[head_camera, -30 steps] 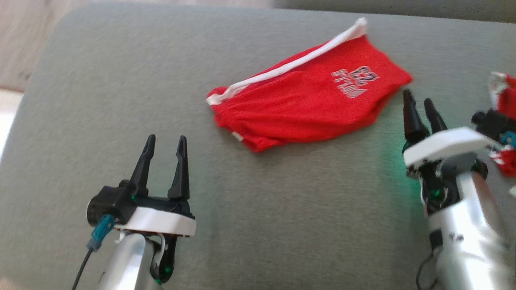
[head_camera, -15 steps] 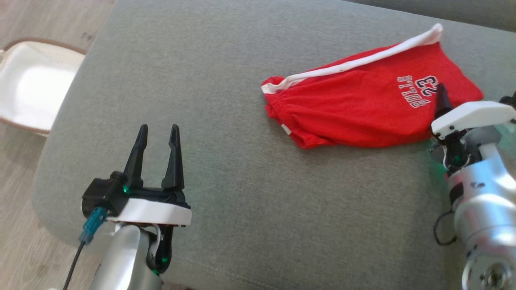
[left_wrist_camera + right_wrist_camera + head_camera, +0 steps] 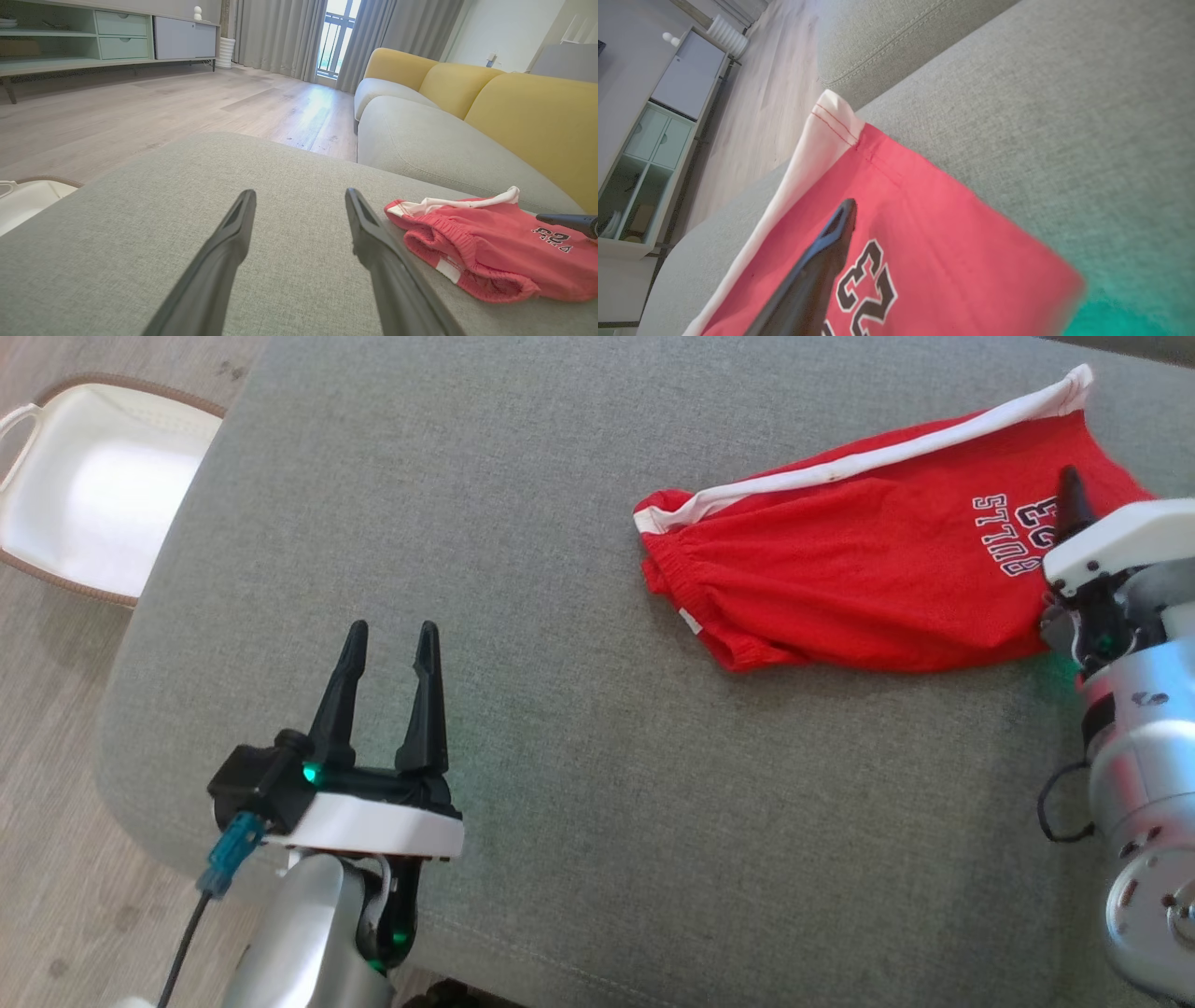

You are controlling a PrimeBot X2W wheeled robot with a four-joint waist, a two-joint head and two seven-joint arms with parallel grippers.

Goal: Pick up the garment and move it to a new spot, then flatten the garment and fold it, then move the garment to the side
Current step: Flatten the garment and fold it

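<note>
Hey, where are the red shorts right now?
In the head view, the red shorts lie at the upper right of the grey cushion, with the right gripper over their printed end.

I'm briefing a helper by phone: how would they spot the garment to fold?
Find the wide grey cushion before the yellow-backed sofa. Toward its right side lie the red shorts. A white side stripe and BULLS 23 lettering mark them out.

Daylight is pouring through a balcony door [image 3: 335,37] between grey curtains [image 3: 280,37], gleaming on the pale wood floor [image 3: 140,107]. A mint sideboard [image 3: 93,42] is lining a wall, and a yellow-backed grey sofa [image 3: 444,149] is sitting beside the grey ottoman [image 3: 560,756].
</note>
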